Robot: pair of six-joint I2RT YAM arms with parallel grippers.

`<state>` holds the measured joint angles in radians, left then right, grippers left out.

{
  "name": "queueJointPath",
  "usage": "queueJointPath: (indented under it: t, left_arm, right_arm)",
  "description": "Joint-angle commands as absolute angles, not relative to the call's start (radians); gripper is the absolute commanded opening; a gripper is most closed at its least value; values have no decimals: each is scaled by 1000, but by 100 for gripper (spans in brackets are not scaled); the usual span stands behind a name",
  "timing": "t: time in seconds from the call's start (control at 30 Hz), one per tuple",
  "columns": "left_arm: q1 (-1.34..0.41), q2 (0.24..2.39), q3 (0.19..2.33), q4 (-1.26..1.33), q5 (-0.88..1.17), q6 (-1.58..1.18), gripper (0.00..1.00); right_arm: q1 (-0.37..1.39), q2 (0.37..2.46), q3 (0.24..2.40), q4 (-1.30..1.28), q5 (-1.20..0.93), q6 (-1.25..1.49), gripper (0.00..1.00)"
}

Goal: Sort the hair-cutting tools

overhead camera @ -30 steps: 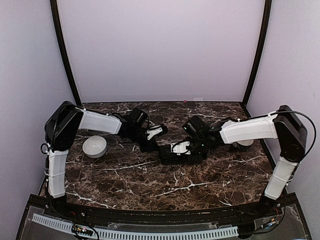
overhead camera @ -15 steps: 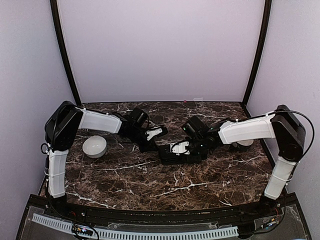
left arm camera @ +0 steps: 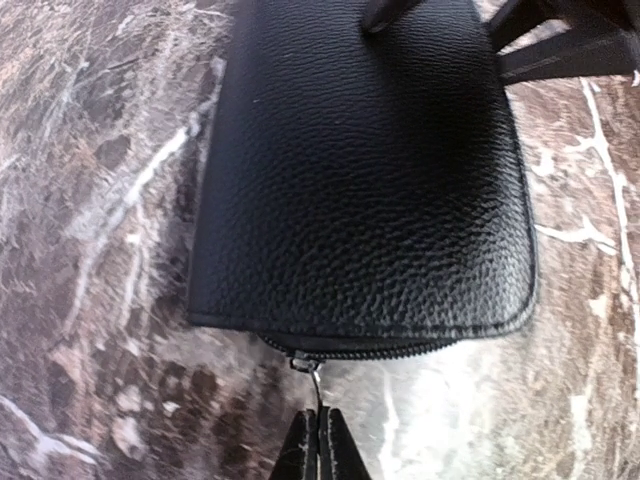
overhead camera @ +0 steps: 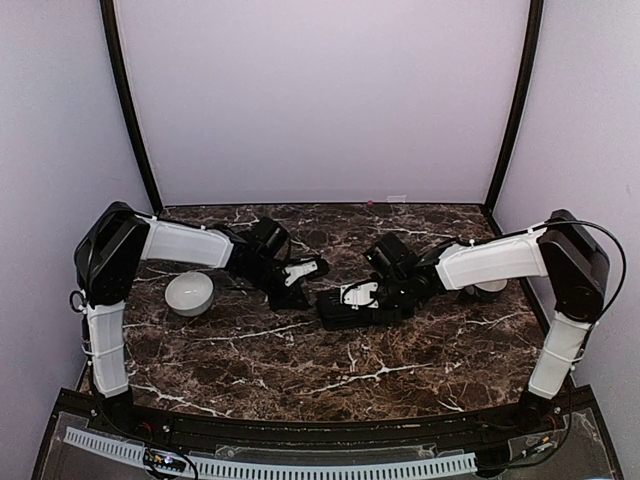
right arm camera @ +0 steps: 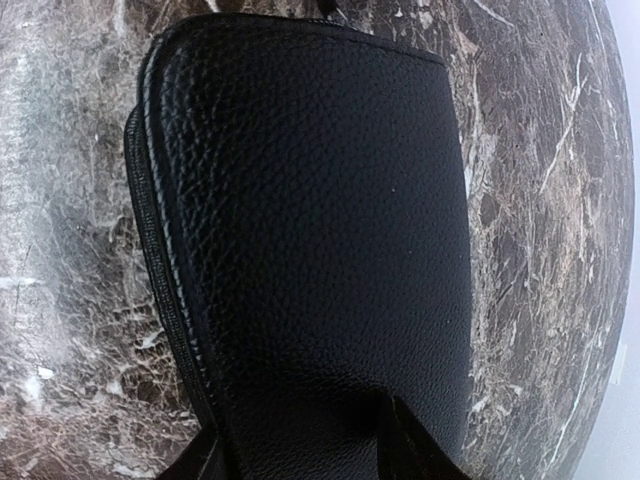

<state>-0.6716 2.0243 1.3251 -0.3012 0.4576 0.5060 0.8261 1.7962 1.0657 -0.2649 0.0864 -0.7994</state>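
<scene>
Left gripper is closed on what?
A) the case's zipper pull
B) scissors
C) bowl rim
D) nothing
A: in the left wrist view the left gripper is pinched shut on the thin metal zipper pull at the near edge of the black case.

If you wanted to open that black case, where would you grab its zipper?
By the thin metal pull tab sticking out from the end edge of the case. Come from beyond that end, pinching its flat sides; the left claw grips it so.
</scene>
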Motion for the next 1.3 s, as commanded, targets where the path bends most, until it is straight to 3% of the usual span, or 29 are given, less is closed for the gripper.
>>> queueJointPath:
  t: [0.0,0.57,0.83,1.03,1.17,1.27]
  left_arm:
    - [-686,1943,1243,-410,610,474,0]
    - [-805,1988,1247,-227,800,331,0]
    - [-811,1976,1155,15,804,185,0]
    - [-826,1913,1150,-80,750,204,26]
    - [-827,1800,1145,-169,638,230,36]
    - [-827,1738,1162,-187,541,238,40]
  right_arm:
    - [810,1863,1045,-255,115,-748,43]
    - [809,1907,1058,-241,91,-685,43]
    - [796,1790,1022,-294,54,-693,50]
    - [785,1640,996,-362,45,-696,59]
    - [755,1551,969,-366,82,-684,63]
    - [695,1495,947,-330,114,-635,72]
